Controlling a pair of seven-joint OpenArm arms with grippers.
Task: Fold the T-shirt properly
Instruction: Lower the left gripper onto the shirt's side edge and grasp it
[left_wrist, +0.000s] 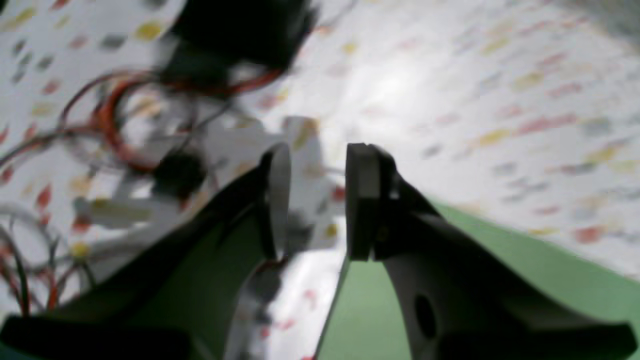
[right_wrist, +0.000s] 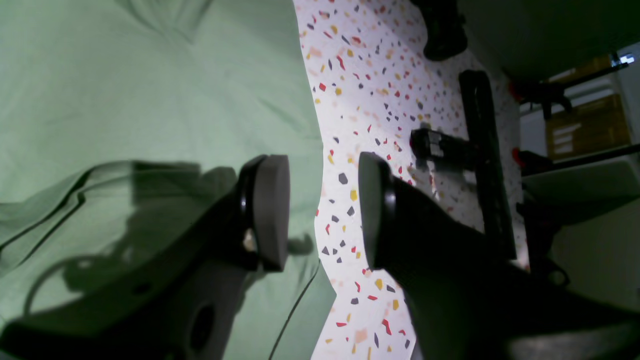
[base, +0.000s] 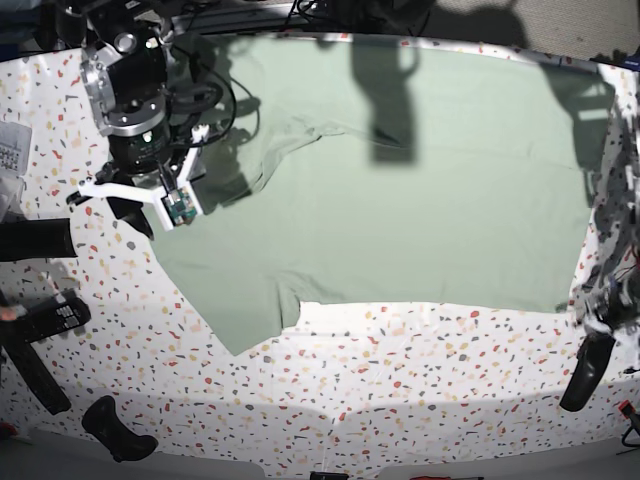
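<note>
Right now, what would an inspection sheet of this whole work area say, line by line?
Surface: white speckled tabletop, largely covered by cloth.
Job's things: T-shirt, pale green, spread flat and unfolded; one sleeve points to the near edge.
Clutter: black handheld devices at one table end; a paper sheet at the edge.
Grippers: left gripper open, nothing between its jaws, over the shirt's edge, view blurred; right gripper open, empty, straddling the shirt's edge.
Cables: red and black wires on the arm; more near the right arm's base.
Surroundings: shelving with boxes beyond the table.
</note>
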